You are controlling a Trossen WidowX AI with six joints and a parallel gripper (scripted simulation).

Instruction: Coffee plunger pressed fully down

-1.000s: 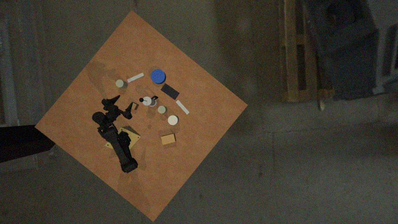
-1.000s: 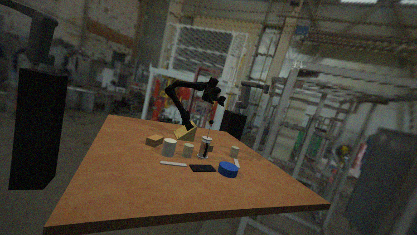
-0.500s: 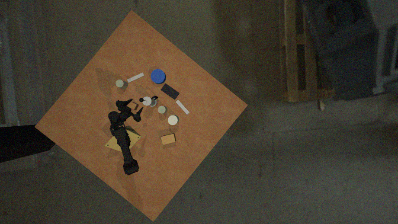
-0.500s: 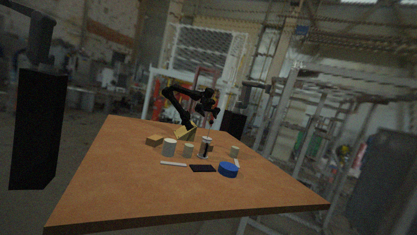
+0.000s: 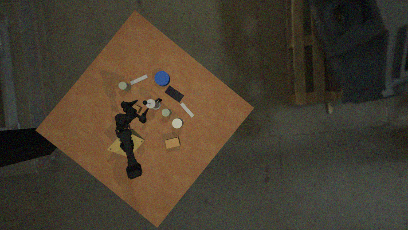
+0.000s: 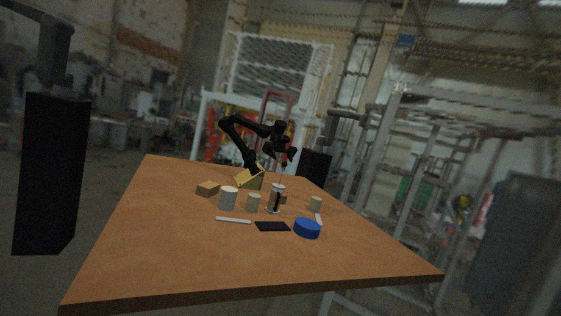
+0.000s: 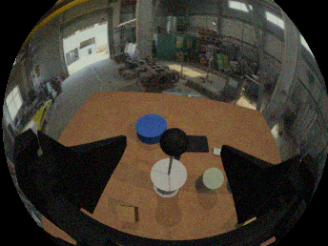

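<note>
Dim workshop hall behind, blurred racks and mesh screens; orange desk carries the set-up.

French press stands upright mid-desk, between a small pale cylinder on its left and another pale cylinder on its right. Its thin rod is fully raised, and the black plunger knob sits high above the lid. A flat black slab and a blue disc lie just nearer the exterior camera.

Tool: fingers spread wide, nothing between them, poised close above the knob. In the wrist view the knob sits between the two dark fingers but toward the far end of the gap.

Risks, as judged:
- An off-centre descent would load the long rod sideways; the tall, narrow press could tip or skid.
- One finger reaching the knob first on closing would drag the rod the same way.
- A push not in line with the rod could bind the plunger and shove the whole press toward the pale cylinders.
- Retreating before the fingers open fully could pull the plunger back up.

Writing and brands: none legible on any object.
</note>
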